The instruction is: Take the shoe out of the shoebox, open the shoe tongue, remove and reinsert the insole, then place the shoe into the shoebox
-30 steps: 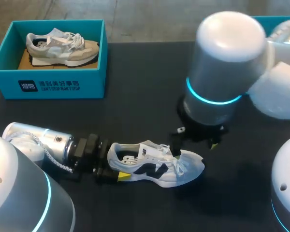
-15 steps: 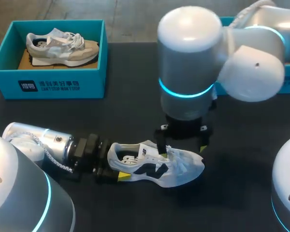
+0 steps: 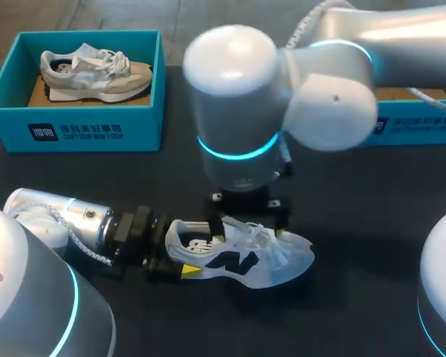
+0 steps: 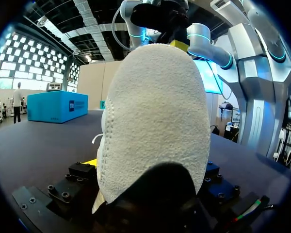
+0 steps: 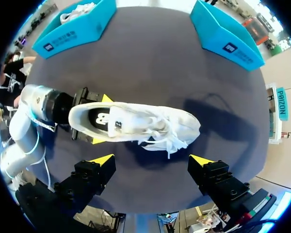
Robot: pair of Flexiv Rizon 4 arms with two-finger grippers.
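Observation:
A white shoe (image 3: 245, 256) with a dark logo lies on its sole on the black table, toe pointing right. My left gripper (image 3: 177, 249) comes in from the left and is shut on the shoe's heel. In the right wrist view one yellow tip of the left gripper (image 5: 102, 120) rests on each side of the heel. The heel (image 4: 153, 116) fills the left wrist view. My right gripper (image 3: 249, 233) hangs open just above the laces. From its own camera the shoe (image 5: 136, 124) lies ahead of the spread right gripper (image 5: 151, 160), untouched.
A teal shoebox (image 3: 74, 126) at the back left holds a beige shoe (image 3: 97, 71). A second teal box (image 3: 420, 123) stands at the back right, partly behind my right arm. Both boxes, the left (image 5: 70, 31) and the right (image 5: 228, 36), show in the right wrist view.
My right arm has swung left, carrying its open gripper from over the toe to over the laces. The left gripper and the shoe have stayed put.

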